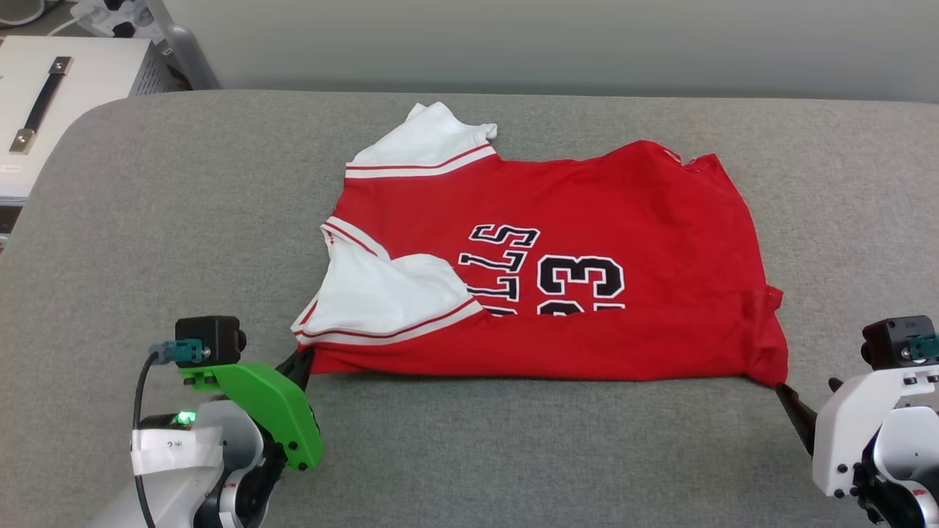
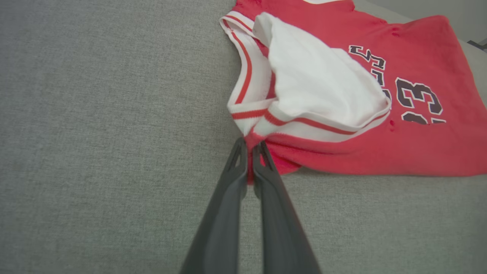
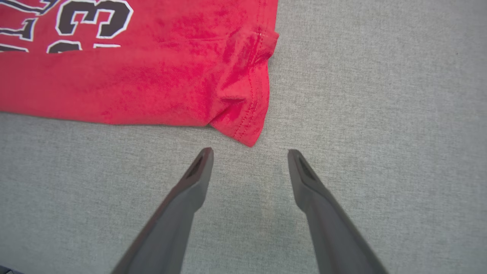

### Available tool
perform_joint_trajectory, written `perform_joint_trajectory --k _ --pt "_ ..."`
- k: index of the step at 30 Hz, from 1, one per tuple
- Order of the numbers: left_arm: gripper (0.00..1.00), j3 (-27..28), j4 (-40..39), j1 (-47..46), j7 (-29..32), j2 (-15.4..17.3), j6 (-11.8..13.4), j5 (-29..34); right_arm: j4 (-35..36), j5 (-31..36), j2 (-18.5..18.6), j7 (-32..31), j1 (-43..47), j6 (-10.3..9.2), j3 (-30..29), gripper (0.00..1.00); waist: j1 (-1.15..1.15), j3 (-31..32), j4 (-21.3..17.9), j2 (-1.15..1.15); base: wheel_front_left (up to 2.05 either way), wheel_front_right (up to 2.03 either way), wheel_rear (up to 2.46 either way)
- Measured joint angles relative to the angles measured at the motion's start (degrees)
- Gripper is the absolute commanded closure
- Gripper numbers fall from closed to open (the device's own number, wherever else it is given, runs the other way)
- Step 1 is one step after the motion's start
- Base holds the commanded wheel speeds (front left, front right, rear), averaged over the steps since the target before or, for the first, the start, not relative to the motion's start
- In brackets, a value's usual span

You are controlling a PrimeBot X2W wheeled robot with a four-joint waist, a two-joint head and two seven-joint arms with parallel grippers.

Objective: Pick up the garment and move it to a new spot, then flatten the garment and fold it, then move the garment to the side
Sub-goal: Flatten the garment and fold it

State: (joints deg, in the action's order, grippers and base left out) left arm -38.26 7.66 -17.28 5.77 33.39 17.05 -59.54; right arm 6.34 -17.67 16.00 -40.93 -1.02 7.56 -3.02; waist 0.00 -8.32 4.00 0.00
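Note:
The red garment (image 1: 587,220) with white sleeves and the number 23 lies with only its near side folded over on the grey table (image 1: 469,440), its fold along the near edge. My left gripper (image 1: 304,364) is shut on the garment's near left corner; in the left wrist view the two fingers pinch red cloth (image 2: 249,146) just below the striped sleeve trim (image 2: 304,123). My right gripper (image 3: 249,154) stands open just short of the near right hem corner (image 3: 247,133), with nothing between its fingers. In the head view the right gripper (image 1: 786,396) sits close to that corner.
A white cabinet with a black handle (image 1: 44,103) stands beyond the table's far left corner. Bare grey table surface (image 1: 183,220) spreads left, right and in front of the garment. A pale wall (image 1: 513,37) runs behind.

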Motion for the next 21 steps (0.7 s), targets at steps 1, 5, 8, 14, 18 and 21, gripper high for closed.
perform_joint_trajectory --k 1,5,8,14,18,21 --pt "1.00 0.0 -1.4 0.2 0.1 0.4 0.5 0.0 -0.6 0.0 -0.1 -0.3 -0.6 0.00 0.0 0.00 0.00 0.0 0.3 0.00 0.00 0.00 0.00" --pt "1.00 0.3 -4.9 0.9 0.1 1.3 1.7 0.1 -3.8 0.5 -0.4 -0.7 -3.7 0.00 0.1 0.00 0.00 -0.7 1.1 0.00 0.00 0.00 0.00" --pt "1.00 0.3 -6.4 0.9 0.1 1.5 2.0 0.4 -6.6 1.5 -1.0 -0.7 -5.9 0.00 -0.3 0.00 0.00 -1.5 1.5 0.00 0.00 0.00 0.00" --pt "1.00 0.0 -7.1 0.9 0.1 1.6 2.4 0.8 -11.9 3.6 -2.2 -0.8 -9.0 0.00 -0.8 0.00 0.00 -3.2 2.5 0.00 0.00 0.00 0.00" --pt "1.00 -0.2 -7.6 0.7 0.2 1.5 2.4 1.0 -14.4 5.0 -2.8 -1.1 -10.2 0.00 -0.9 0.00 0.00 -4.3 3.1 0.00 0.00 0.00 0.00" --pt "1.00 -0.2 -7.6 0.7 0.2 1.5 2.4 1.1 -15.4 5.2 -2.8 -1.1 -11.2 0.00 -0.8 0.00 0.00 -5.1 3.4 0.00 0.00 0.00 0.00"
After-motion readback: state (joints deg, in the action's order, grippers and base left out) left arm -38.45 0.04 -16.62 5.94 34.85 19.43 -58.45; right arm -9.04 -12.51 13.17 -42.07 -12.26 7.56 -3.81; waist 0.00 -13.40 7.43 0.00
